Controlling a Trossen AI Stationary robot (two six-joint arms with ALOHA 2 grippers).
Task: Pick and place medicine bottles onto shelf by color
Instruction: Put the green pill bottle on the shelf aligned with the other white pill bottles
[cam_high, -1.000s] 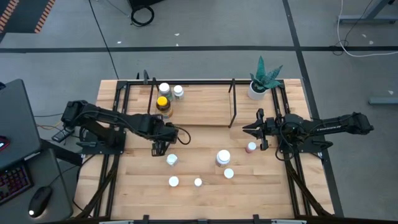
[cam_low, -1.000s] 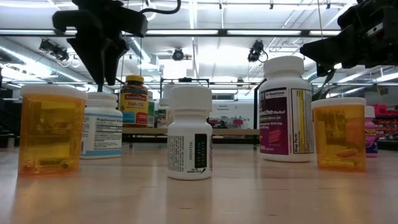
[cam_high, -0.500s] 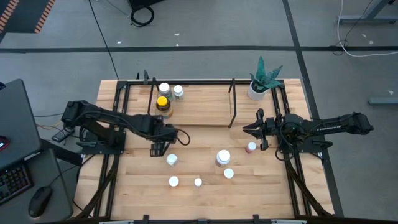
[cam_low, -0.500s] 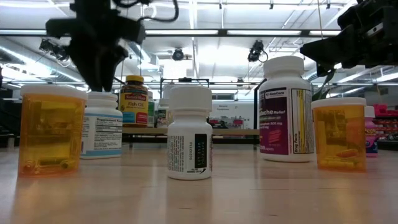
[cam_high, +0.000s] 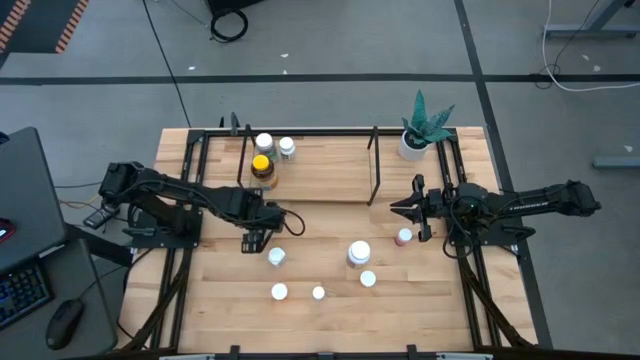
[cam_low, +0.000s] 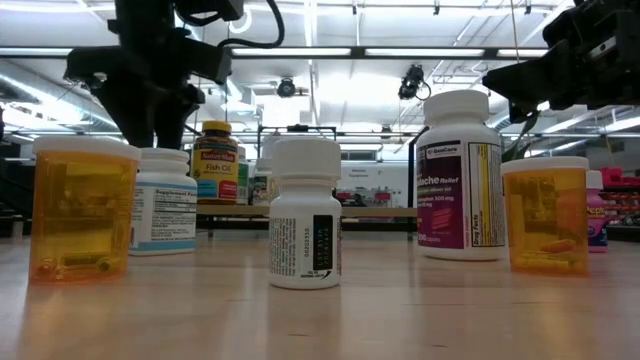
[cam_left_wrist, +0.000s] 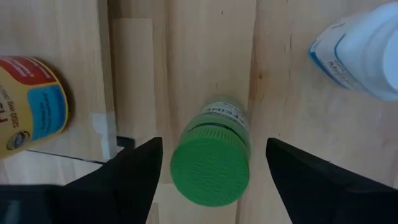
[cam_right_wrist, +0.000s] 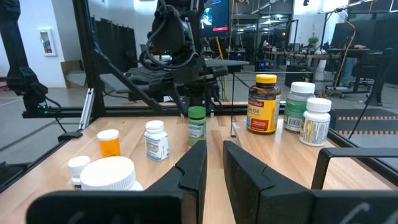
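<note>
A green-capped medicine bottle (cam_left_wrist: 210, 165) stands upright on the table just in front of the shelf (cam_high: 320, 172); my left gripper (cam_high: 255, 238) covers it in the high view. That gripper (cam_left_wrist: 211, 171) points down over the cap, open, one finger on each side and apart from it. A yellow-capped bottle (cam_high: 261, 168) and two white-capped ones (cam_high: 264, 143) stand on the shelf. Several white-capped bottles (cam_high: 359, 252) and a pink-capped one (cam_high: 403, 237) stand on the table. My right gripper (cam_high: 395, 208) waits level at the right, slightly open.
A white pot with a green plant (cam_high: 413, 145) stands at the far right corner. Black rods frame the shelf and the table's sides (cam_high: 377, 165). A white bottle with a blue label (cam_left_wrist: 364, 53) stands close to the green-capped one.
My left gripper has come down toward the green-capped bottle, and in the low view its fingers stand wider apart than a second ago. The bottles have stayed in place.
</note>
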